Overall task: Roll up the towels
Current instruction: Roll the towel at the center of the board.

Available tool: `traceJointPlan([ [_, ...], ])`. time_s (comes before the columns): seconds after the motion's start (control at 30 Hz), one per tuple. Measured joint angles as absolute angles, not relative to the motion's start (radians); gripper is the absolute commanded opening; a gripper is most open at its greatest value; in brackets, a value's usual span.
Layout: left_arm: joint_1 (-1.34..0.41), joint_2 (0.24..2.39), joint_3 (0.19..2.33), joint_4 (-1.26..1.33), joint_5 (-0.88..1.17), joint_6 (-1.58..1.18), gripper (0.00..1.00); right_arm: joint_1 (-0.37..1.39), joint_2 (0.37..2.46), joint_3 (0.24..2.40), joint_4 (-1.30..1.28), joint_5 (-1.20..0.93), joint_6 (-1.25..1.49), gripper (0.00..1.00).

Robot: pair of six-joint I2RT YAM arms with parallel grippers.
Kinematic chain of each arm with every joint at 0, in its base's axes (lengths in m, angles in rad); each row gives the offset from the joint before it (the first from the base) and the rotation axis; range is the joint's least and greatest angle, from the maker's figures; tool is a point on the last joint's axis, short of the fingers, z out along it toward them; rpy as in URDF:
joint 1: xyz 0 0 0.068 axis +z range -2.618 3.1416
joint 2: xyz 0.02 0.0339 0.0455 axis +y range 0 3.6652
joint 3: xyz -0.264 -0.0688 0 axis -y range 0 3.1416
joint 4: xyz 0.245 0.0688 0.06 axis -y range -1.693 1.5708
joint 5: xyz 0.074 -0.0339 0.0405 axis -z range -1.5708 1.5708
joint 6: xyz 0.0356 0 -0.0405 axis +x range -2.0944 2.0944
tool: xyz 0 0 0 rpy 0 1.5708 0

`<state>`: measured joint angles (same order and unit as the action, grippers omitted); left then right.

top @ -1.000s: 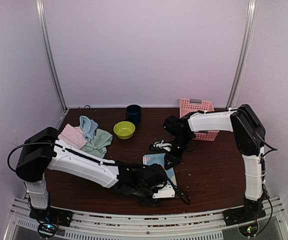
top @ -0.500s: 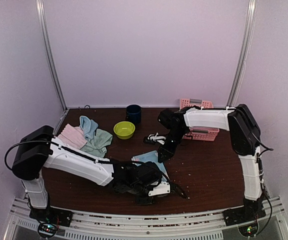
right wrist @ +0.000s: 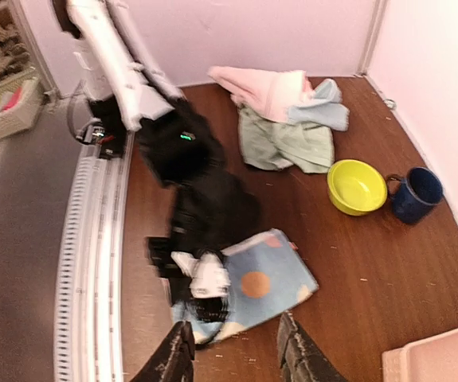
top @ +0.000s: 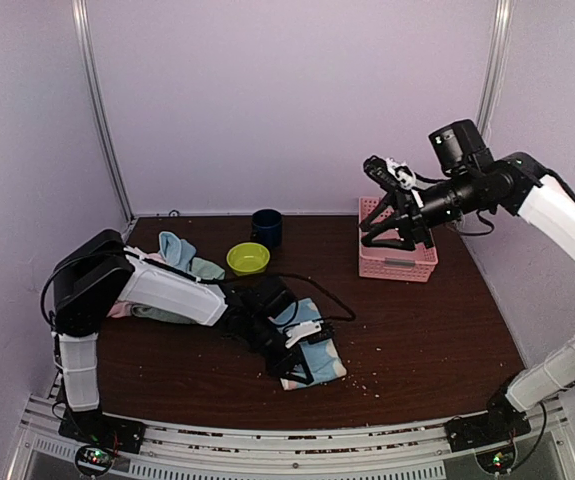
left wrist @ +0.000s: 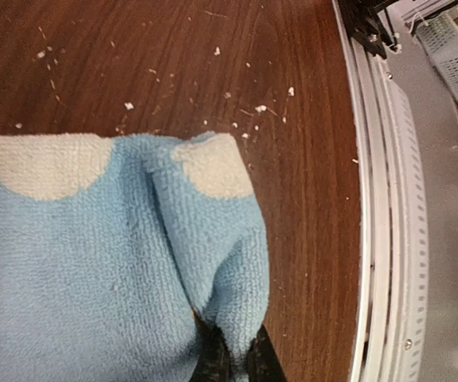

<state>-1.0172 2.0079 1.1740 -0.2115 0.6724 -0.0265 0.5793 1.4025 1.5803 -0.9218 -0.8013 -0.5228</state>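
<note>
The left gripper (left wrist: 230,356) pinches the light blue patched terry towel (left wrist: 93,270) (at a fold); the right gripper (right wrist: 235,328) gapes, empty.

A robot lab cell: bare pale walls (top: 287,100), slotted metal mounting rail (top: 297,455), brown tabletop (top: 427,330).

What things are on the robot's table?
patterned towel: 1, light blue with patches, front middle
pink towel: 1, pink, back-left pile
mint green towel: 1, mint green, same pile
pale blue towel: 1, pale blue, same pile
bowl: 1, lime green, back middle
mug: 1, dark blue, behind bowl
basket: 1, pink, back right
table: 1, dark brown, under everything
left fingers: 2, black, shut on patterned towel
right fingers: 2, black, open, raised
</note>
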Motion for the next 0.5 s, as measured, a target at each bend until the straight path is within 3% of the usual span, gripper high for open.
traceJointPlan([
  [0.1,-0.997,2.082,1.219,-0.218,0.791,-0.064,0.03,0.649,1.299,1.472,-0.934,-0.853,-0.604,0.43],
  [0.23,-0.994,2.145,1.267,-0.216,0.905,-0.110,0.03,0.862,1.312,1.325,-0.956,-0.792,-0.696,0.31],
  [0.5,-0.980,2.168,1.243,-0.155,0.997,-0.204,0.03,1.050,1.374,1.021,-0.849,-0.496,-0.730,0.37],
])
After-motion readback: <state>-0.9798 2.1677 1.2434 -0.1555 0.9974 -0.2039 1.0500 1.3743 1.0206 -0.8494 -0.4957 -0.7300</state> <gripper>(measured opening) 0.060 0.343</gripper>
